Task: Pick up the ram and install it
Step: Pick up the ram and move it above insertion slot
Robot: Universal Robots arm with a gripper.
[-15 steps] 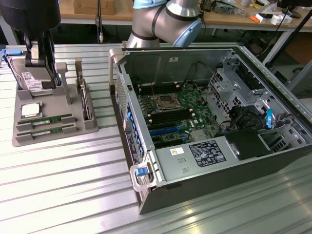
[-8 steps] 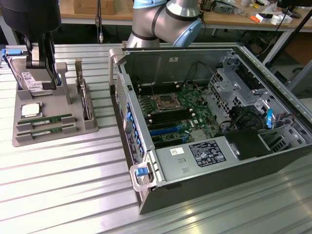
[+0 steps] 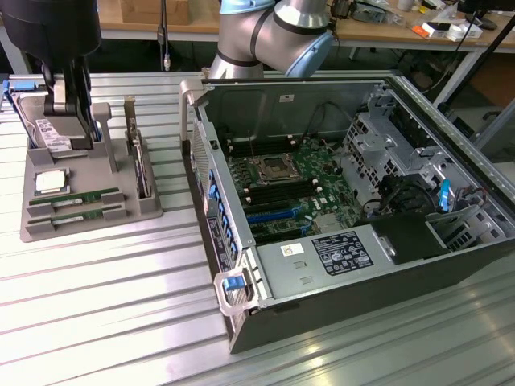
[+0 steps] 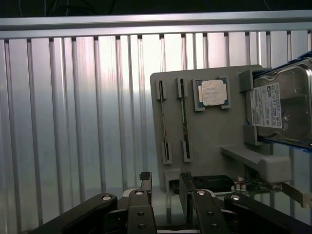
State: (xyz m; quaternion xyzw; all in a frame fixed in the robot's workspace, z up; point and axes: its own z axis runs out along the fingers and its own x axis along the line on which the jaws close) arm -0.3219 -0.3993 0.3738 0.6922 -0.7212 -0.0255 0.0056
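Ram stick (image 3: 87,196), a long thin green circuit board with small dark chips, stands on its long edge in a slot of the grey plastic fixture tray (image 3: 121,211), at the end nearest the exterior camera. Its twin (image 3: 79,211) is just beside it in the parallel slot. Neither is lifted. (Obs. A)

Fingers? (Obs. B)

The black two-finger gripper (image 4: 165,187) hangs above the tray with its jaws part open and nothing between them. The fingertips (image 4: 145,180) are clear of both sticks. I cannot make out contact with anything. (Obs. A)

Surface and room, largest first? (Obs. B)

- Ribbed aluminium table (image 3: 96,322) under everything.
- Open dark-grey computer case (image 3: 322,314) on the exterior view's right, with its green motherboard (image 3: 282,189) exposed.
- Silver-grey robot arm (image 3: 273,32) behind the case.
- The tray is on the exterior view's left, near the case but not touching it.
- A silver hard drive with a white label (image 4: 282,105) is propped tilted in the tray's holder.
- A square silver CPU chip (image 4: 213,92) sits flat in its pocket, between the drive and the sticks.
- Wooden benches (image 3: 378,28) with boxes and cables stand at the back. (Obs. A)

Differences between views? (Obs. B)

The exterior view gives the case, the arm and the benches. The wrist view looks past the part-open fingers onto the tray. There the sticks read as thin dark lines in their slots, and the table's edge rail has darkness beyond it. (Obs. A)
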